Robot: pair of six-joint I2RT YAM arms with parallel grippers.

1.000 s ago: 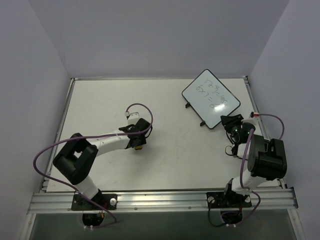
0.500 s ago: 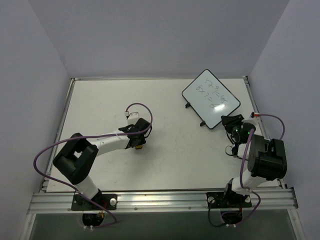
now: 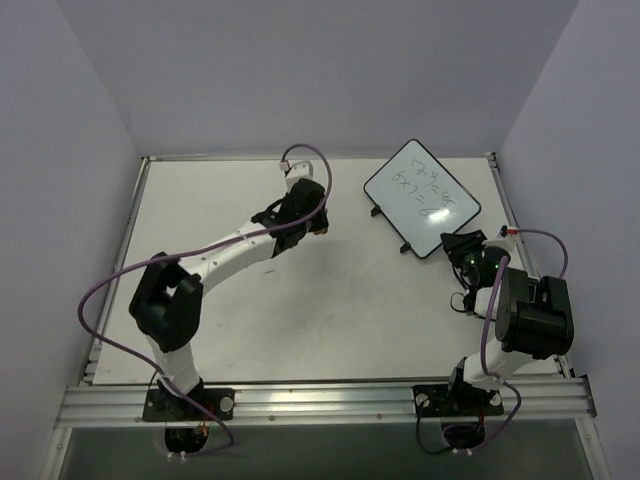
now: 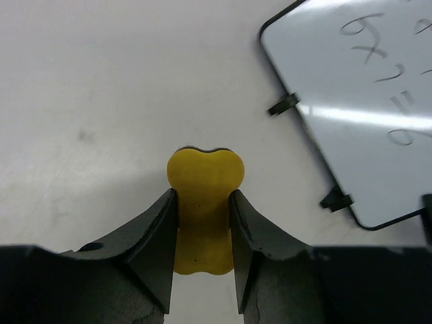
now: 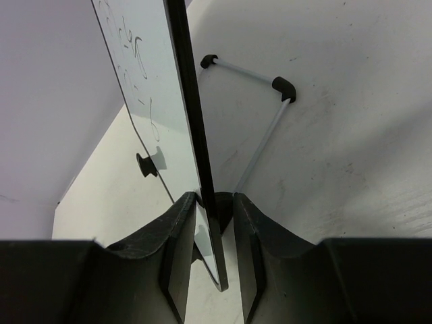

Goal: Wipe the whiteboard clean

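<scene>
1. A white surface (image 3: 200,210), flat and matte, with a few faint grey smudges.
2. A yellow eraser (image 4: 204,202), squeezed narrow at its middle, over the far middle of the surface.
3. A ribbed metal rail (image 3: 320,402) along the surface's near edge.
4. Pale lilac walls (image 3: 300,70) rising at the surface's left, far and right sides.

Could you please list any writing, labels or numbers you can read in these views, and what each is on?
whiteboard: dark handwritten lines that include "x" and "=" signs; the digits are too scrawled to read surely.
yellow eraser: no print visible.
Nothing else carries readable text.
</scene>
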